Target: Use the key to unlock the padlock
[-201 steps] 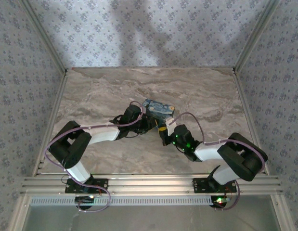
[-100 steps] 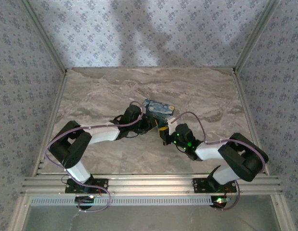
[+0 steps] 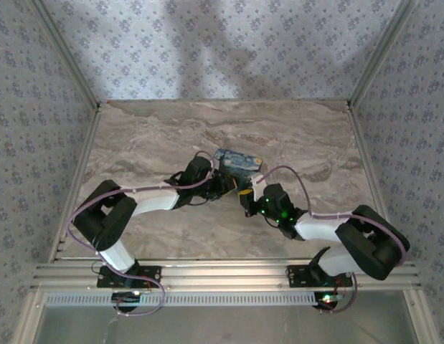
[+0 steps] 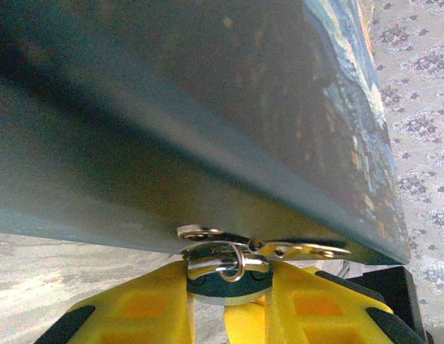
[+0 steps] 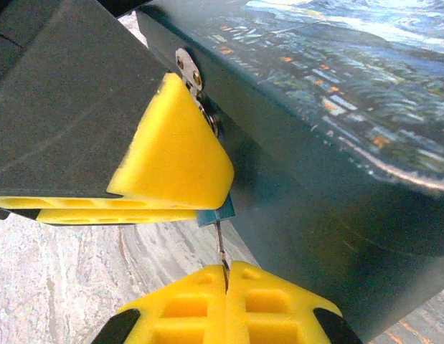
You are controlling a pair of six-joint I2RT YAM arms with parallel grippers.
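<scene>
**Top view.** My left gripper (image 3: 226, 188) and my right gripper (image 3: 245, 198) meet nose to nose just beside the near side of the box (image 3: 237, 162), which lies mid-table (image 3: 150, 136). The padlock is too small to make out between them here.

**Left wrist view.** My left gripper (image 4: 225, 304) pinches the padlock (image 4: 223, 284), with one yellow finger on each side of its teal body. The padlock hangs from the metal hasp (image 4: 279, 249) at the lower edge of the box (image 4: 171, 107).

**Right wrist view.** My right gripper (image 5: 226, 276) is pressed together on the key (image 5: 221, 247). The thin blade stands up from between the fingertips. A teal corner of the padlock (image 5: 216, 213) shows under the yellow pad (image 5: 171, 168) of my left gripper, and the blade tip reaches it. I cannot tell whether the tip is inside the keyhole or only touching the underside.

**Step in hand.** I judge this to be key insertion.

**Next move.**
1. Hold the padlock rigid with the left gripper.
2. Push the key straight along its blade until it seats.
3. Rotate the right wrist to turn it.

Any side load is likely to bend the blade or slip it off the keyhole.
</scene>
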